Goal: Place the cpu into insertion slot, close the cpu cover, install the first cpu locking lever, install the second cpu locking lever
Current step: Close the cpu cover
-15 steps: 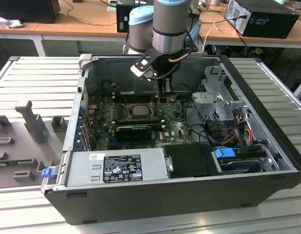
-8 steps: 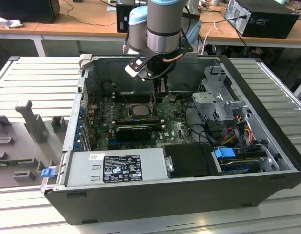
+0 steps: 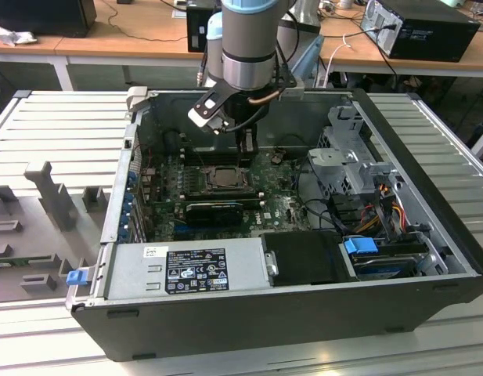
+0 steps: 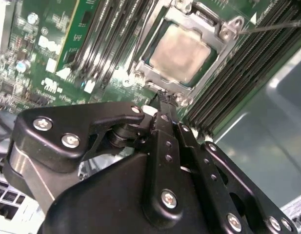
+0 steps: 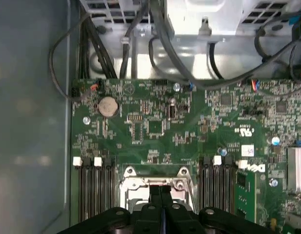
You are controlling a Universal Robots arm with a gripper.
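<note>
The cpu (image 4: pixel 182 48) lies flat in the insertion slot (image 3: pixel 222 177) on the green board, its pale silver-beige top showing. The cpu cover (image 4: pixel 210 25), a silvery frame, lies closed around the chip. A thin metal lever rod (image 4: pixel 274 25) runs off from one corner of the cover. My gripper (image 3: pixel 245 147) hangs inside the case just behind the socket in the exterior view. Its black fingers are pressed together with nothing between them. In both wrist views the fingertips (image 4: pixel 162 97) sit at the edge of the socket frame (image 5: pixel 140 184).
Black memory slots (image 5: pixel 94 187) flank the socket on both sides. A power supply box (image 3: pixel 186 270) fills the case's near side, and a metal drive cage (image 3: pixel 352 153) with cables stands on the exterior view's right. Case walls (image 3: pixel 124 180) surround the board.
</note>
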